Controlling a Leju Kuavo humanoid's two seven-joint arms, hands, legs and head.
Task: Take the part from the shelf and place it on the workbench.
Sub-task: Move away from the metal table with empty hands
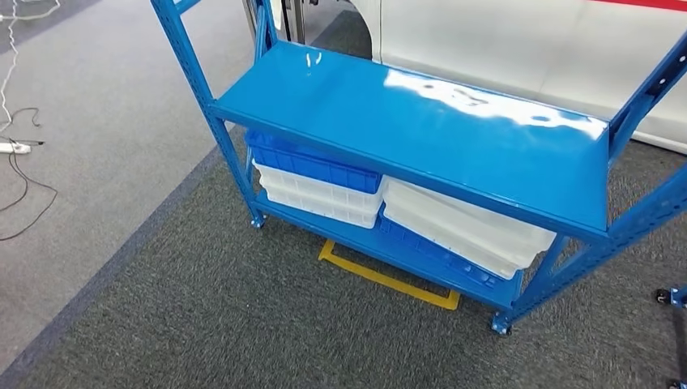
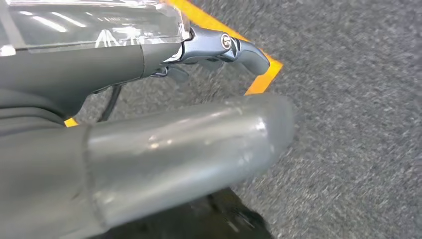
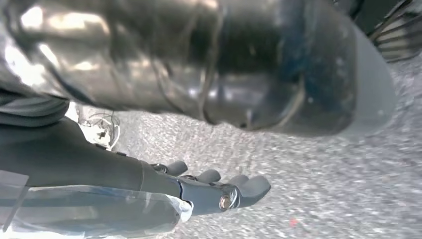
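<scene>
Currently the head view looks down on a blue painted metal shelf rack (image 1: 421, 121) on small castors, standing on grey carpet (image 1: 202, 316). Its upper blue shelf board (image 1: 486, 154) is glossy and reflects ceiling light; I cannot make out any part on it, and I cannot tell from these views where the task's part is.

Containers: on the lower shelf, at the left, a blue plastic crate (image 1: 312, 162) sits on top of a white plastic crate (image 1: 320, 198). To the right, a white plastic crate (image 1: 466, 227) lies tilted on a blue plastic crate (image 1: 437, 259). What the crates contain is hidden by the upper board.

A yellow tape rectangle (image 1: 389, 279) is marked on the carpet under the near edge of the rack. A white car body (image 1: 518, 40) stands behind the rack at the far right. Thin cables and a white power strip (image 1: 14, 147) lie on the lighter floor at the far left.

Left robot hand (image 2: 219, 47): dark fingers extended over the carpet and a corner of the yellow tape, thumb apart from them, nothing held.

Right robot hand (image 3: 219, 189): fingers stretched out side by side over the carpet, thick thumb well apart from them, nothing held.
</scene>
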